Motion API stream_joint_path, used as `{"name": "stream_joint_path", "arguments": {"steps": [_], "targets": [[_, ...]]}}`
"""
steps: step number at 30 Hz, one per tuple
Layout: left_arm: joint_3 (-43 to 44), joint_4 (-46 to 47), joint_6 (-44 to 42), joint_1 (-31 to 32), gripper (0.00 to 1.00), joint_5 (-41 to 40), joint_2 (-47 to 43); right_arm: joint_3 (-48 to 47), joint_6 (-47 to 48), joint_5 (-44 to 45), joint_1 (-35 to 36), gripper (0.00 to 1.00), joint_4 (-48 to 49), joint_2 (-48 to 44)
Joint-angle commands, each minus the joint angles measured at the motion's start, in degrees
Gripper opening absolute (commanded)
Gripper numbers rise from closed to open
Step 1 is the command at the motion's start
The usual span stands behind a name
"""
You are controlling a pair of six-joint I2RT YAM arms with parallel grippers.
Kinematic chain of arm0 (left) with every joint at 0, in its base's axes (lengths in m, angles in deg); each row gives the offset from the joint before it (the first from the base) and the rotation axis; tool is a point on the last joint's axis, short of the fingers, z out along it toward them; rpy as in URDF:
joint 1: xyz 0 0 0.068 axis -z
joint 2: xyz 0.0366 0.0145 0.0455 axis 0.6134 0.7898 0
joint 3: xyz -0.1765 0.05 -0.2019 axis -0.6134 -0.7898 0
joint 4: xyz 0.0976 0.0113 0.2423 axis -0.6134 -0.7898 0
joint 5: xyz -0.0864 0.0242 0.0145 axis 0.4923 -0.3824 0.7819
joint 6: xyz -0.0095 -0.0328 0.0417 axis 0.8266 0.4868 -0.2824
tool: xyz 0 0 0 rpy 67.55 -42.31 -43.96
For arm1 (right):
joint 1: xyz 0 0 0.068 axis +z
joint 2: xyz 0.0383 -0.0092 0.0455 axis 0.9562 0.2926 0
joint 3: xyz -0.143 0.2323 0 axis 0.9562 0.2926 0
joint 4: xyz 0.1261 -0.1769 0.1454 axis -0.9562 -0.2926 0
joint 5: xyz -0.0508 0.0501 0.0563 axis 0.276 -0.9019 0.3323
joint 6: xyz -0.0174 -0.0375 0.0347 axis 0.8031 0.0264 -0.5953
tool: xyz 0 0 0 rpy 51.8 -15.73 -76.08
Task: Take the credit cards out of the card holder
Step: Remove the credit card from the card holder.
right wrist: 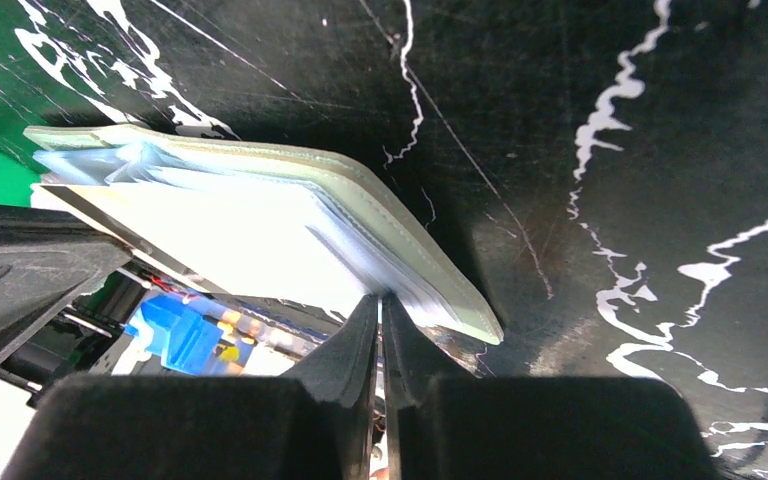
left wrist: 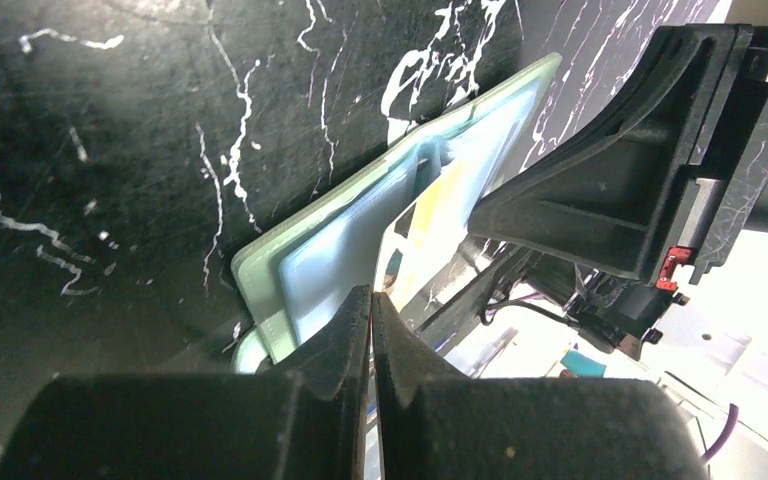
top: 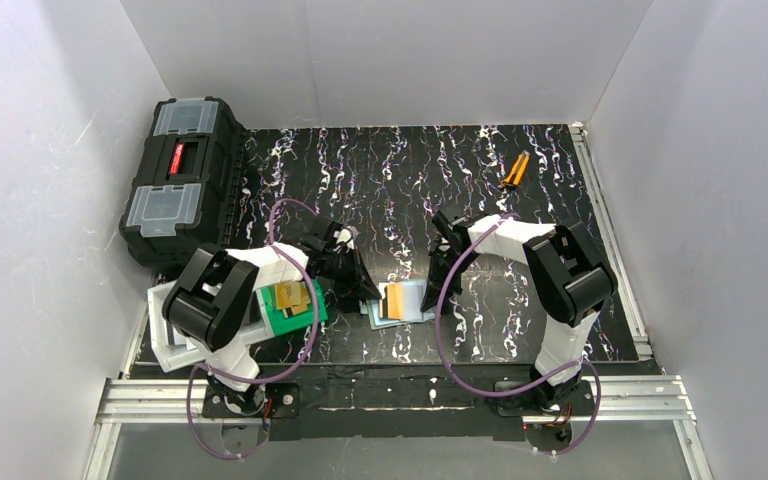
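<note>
The card holder (top: 416, 300) lies open on the black marbled table between my two grippers, pale blue-grey inside. A gold-orange credit card (top: 393, 300) with a dark stripe sticks out of its left pocket. My left gripper (top: 365, 293) is at the holder's left edge. In the left wrist view its jaws (left wrist: 371, 300) are shut on the thin edge of that card (left wrist: 428, 215). My right gripper (top: 436, 295) is at the holder's right edge. In the right wrist view it (right wrist: 380, 300) is shut on the holder's (right wrist: 260, 210) rim.
A bright green bin (top: 310, 318) with a few gold cards (top: 290, 296) sits left of the holder. White-clear bins (top: 172, 340) lie beyond it at the table's edge. A black toolbox (top: 182, 180) stands at the back left. An orange tool (top: 515, 170) lies at the back right.
</note>
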Motion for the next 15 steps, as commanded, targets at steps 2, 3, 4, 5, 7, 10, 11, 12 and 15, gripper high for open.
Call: {"name": "stream_joint_path", "arguments": {"steps": [2, 3, 4, 5, 7, 10, 11, 12, 15], "targets": [[1.9, -6.0, -2.7, -1.1, 0.00, -1.4, -4.7, 0.8, 2.2, 11.0, 0.0, 0.13, 2.7, 0.6], [2.1, -6.5, -3.0, -1.2, 0.00, -1.5, -5.1, 0.7, 2.2, 11.0, 0.0, 0.14, 2.9, 0.2], [2.3, -7.2, -3.2, -1.2, 0.00, -1.7, -5.4, 0.7, 2.2, 11.0, 0.0, 0.17, 3.0, -0.2], [2.5, -7.7, -3.3, -1.3, 0.00, -1.8, -5.7, 0.6, 2.2, 10.9, 0.0, 0.18, 3.0, -0.7], [3.0, -8.6, -3.2, -1.5, 0.00, -1.5, -5.8, 0.0, 2.4, 10.9, 0.0, 0.23, 2.7, -1.5], [3.8, -9.4, -2.9, -1.9, 0.00, -1.3, -6.0, -1.0, 2.7, 10.5, 0.1, 0.31, 2.6, -3.4], [4.0, -9.8, -2.7, -2.0, 0.00, -1.3, -6.1, -1.4, 2.7, 10.3, 0.1, 0.32, 2.6, -4.1], [4.3, -10.2, -2.6, -2.2, 0.00, -1.3, -6.1, -1.9, 2.8, 10.1, 0.0, 0.35, 2.5, -4.8], [4.5, -10.0, -1.6, -2.9, 0.00, -0.4, -6.6, -3.3, 2.8, 9.2, 0.1, 0.43, 2.2, -7.0]]}}
